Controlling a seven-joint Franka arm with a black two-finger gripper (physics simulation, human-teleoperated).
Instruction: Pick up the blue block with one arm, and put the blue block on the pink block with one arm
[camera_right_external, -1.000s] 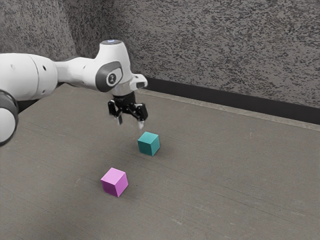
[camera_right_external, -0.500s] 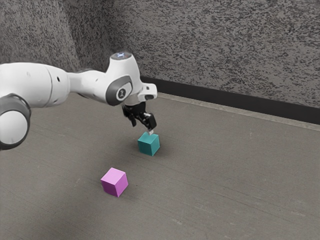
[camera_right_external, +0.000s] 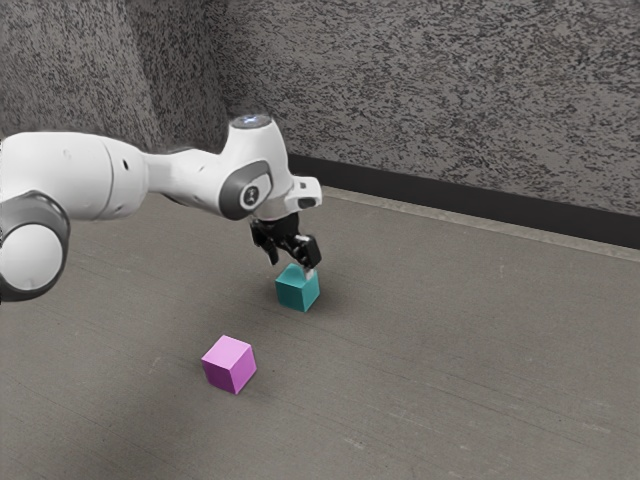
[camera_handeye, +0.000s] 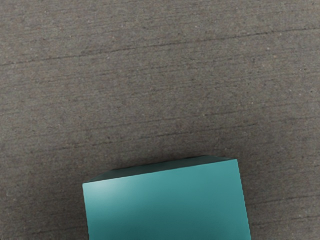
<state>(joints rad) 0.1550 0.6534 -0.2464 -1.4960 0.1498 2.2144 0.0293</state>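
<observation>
Here, spread fingers (camera_right_external: 307, 260) hover just over one blue block (camera_right_external: 298, 289); one pink block (camera_right_external: 229, 363) sits apart.

Blue block (camera_right_external: 298, 292): smooth and hard, plastic-looking; teal faces matt, with a faint pale sheen on the top face in the wrist view (camera_handeye: 165, 205).
Pink block (camera_right_external: 229, 363): smooth, plastic-looking; even matt finish, no grain.
Table (camera_right_external: 470, 360): matt grey-brown, rough-looking, with fine streaks like brushed concrete or weathered wood.
Wall (camera_right_external: 450, 90): coarse, speckled grey, like stone or rough plaster; matt.
Black strip (camera_right_external: 480, 200) at the far foot of the wall: smooth, dark, flat finish.
Arm (camera_right_external: 120, 185): smooth white shell, plastic-looking, slight satin gloss; grey joint caps duller.
Gripper (camera_right_external: 297, 262): black, hard-looking, matt.
</observation>
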